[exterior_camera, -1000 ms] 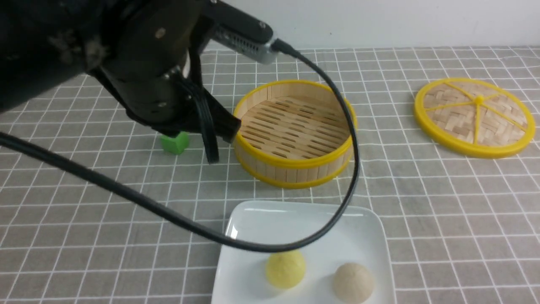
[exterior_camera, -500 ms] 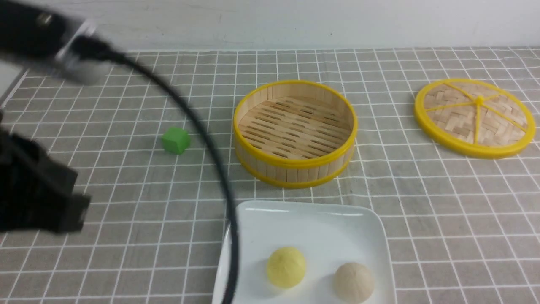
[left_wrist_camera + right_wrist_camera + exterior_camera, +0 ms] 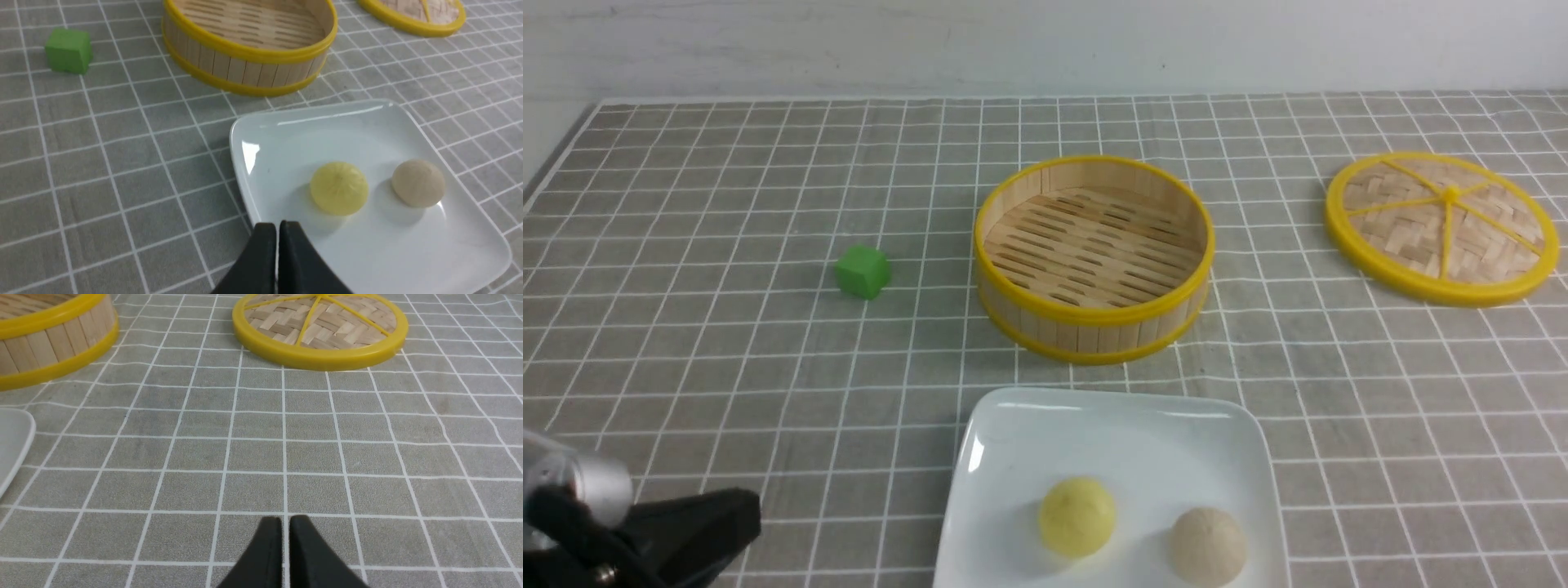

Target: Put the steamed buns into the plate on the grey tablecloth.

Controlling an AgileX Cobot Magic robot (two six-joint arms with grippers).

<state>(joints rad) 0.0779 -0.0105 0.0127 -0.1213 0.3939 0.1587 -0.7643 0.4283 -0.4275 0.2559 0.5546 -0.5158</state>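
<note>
On the grey tablecloth lies the white square plate, near the front edge. Two steamed buns rest on it, apart from each other: a pale yellow one and a beige one to its right. In the left wrist view, my left gripper is shut and empty over the plate's left rim, a short way from the yellow bun. My right gripper is shut and empty above bare cloth, right of the plate's corner. It is out of the front view.
An empty bamboo steamer basket stands just behind the plate. Its woven lid lies flat at the far right. A green cube sits left of the basket. Part of my left arm fills the bottom left corner.
My left arm has swung from left of the basket down to the bottom left corner. Its cable no longer hangs over the plate. The buns have not moved.
</note>
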